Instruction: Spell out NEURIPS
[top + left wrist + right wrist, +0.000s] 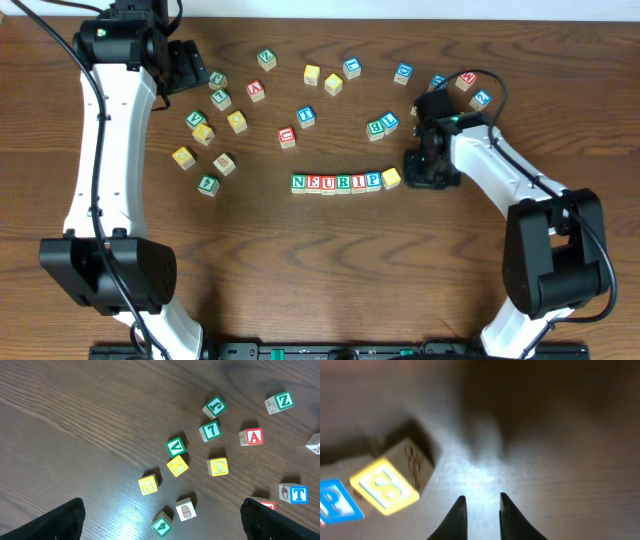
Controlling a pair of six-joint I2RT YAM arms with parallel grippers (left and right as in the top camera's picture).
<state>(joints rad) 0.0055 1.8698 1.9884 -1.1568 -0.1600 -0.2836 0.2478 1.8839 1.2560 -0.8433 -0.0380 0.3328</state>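
A row of blocks reading N E U R I P (336, 182) lies at the table's middle. A yellow S block (391, 178) sits tilted at the row's right end, touching the P. My right gripper (425, 170) is low over the table just right of the S block, with its fingers nearly together and nothing between them. In the right wrist view the S block (384, 485) and the blue P (335, 505) lie left of the fingertips (481, 497). My left gripper (190, 65) is open and empty, raised at the back left; its fingers (161, 504) frame loose blocks.
Several loose letter blocks are scattered across the back of the table (330, 80), with a cluster at the left (205, 130) and a green and a blue one behind the row. Below the left gripper are A (148, 484), V (177, 465) and T (218, 466).
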